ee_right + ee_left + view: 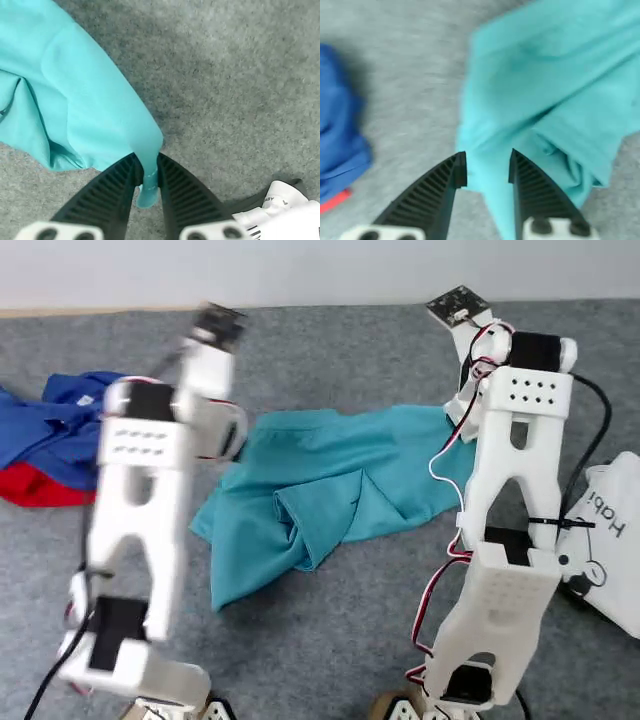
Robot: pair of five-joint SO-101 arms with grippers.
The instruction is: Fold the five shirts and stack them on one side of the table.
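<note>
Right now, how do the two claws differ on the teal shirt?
The right claw is shut on a corner of the teal shirt; the left claw is open over its edge. The right claw is at the end by the white shirt; the left claw by the blue shirt. Both are at one shirt.

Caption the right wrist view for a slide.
Right gripper shut on a corner of the teal shirt, grey table behind.

Five shirts [330, 490] [60, 430] [35, 488] [615, 530] — two arms [140, 510] [510, 540]
</note>
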